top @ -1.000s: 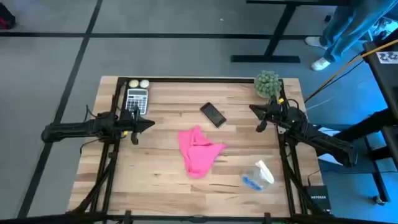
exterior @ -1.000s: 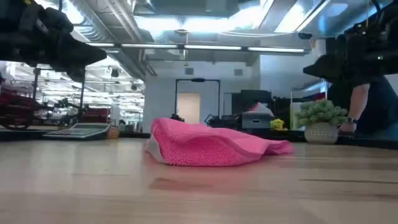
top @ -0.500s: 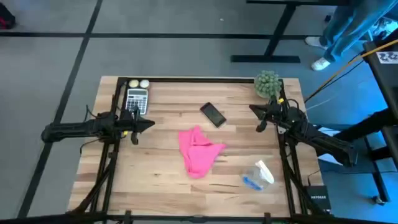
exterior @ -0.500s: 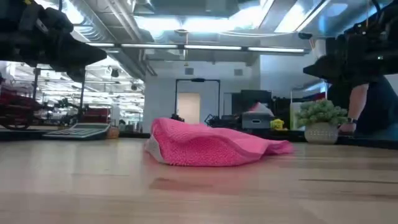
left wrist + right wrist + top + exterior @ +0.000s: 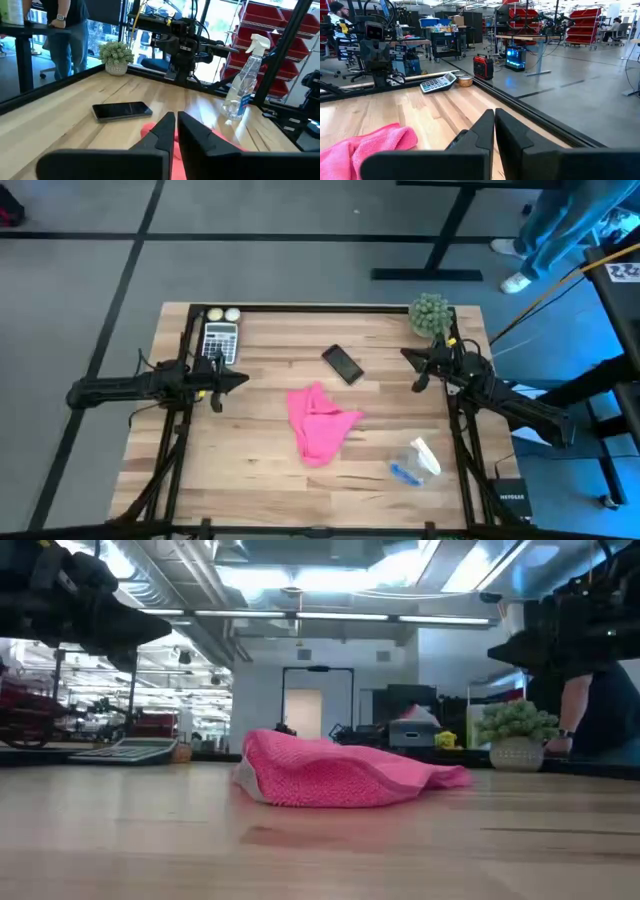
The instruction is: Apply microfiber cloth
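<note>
- My left gripper hangs above the left side of the worktop; in its wrist view the jaws stand nearly together, a thin gap between them, holding and touching nothing.
- My right gripper hangs above the right side, near the potted plant; its jaws look the same, close to shut and empty.
- The microfiber cloth lies crumpled mid-worktop between both arms, well apart from each.
- The phone lies bare just beyond the cloth.
- As I judge it, nothing is done yet: grasping the cloth and wiping both remain.
</note>
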